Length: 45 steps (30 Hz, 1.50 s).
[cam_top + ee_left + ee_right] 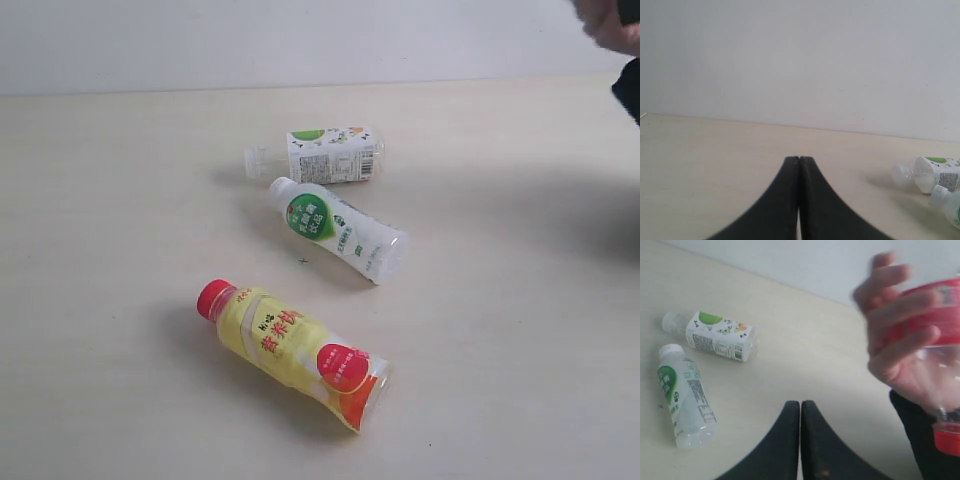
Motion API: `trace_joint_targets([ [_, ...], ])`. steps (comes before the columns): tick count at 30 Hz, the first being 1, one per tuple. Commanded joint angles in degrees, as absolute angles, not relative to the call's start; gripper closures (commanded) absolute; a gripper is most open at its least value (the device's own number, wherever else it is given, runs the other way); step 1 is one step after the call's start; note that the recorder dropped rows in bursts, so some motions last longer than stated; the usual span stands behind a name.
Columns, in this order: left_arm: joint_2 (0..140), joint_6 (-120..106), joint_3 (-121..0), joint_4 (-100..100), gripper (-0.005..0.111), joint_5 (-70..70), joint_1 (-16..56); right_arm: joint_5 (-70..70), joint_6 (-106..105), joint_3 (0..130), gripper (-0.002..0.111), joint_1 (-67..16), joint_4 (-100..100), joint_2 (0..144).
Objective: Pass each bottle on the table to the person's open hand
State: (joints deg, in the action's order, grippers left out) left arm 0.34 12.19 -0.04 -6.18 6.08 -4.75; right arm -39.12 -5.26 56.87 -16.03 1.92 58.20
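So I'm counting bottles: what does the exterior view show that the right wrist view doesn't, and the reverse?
Only the exterior view: the yellow-labelled bottle, lying on the table. Only the right wrist view: the red-labelled bottle in the person's hand, and the shut right gripper. Both: the white bottle with the green logo and the white-green labelled bottle, lying near each other.

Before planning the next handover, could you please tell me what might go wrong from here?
1. The yellow-labelled, red-capped plastic bottle, the white bottle with a green round logo and the clear bottle with a white-green label lie on their sides; a nudge could roll them.
2. The latter two lie close together; gripping one may knock the other.
3. The person's hand, holding a clear red-labelled bottle, is near the shut right gripper; moving could strike it.
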Motion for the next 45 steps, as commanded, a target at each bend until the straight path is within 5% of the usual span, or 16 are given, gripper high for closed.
trace_joint_targets([
  [1, 0.0, 12.1, 0.0, -6.3, 0.107, 5.7, -4.6, -29.6, -8.3, 43.8, 0.107, -15.9, 1.0, 45.5],
  [16, 0.0, 12.1, 0.0, -6.3, 0.107, 5.7, -4.6, -22.5, -8.9, 25.4, 0.107, -15.9, 0.0, 18.5],
  [45, 0.0, 12.1, 0.0, -6.3, 0.107, 5.7, -4.6, -19.1, -8.8, 20.7, 0.107, -15.9, 2.1, 0.0],
])
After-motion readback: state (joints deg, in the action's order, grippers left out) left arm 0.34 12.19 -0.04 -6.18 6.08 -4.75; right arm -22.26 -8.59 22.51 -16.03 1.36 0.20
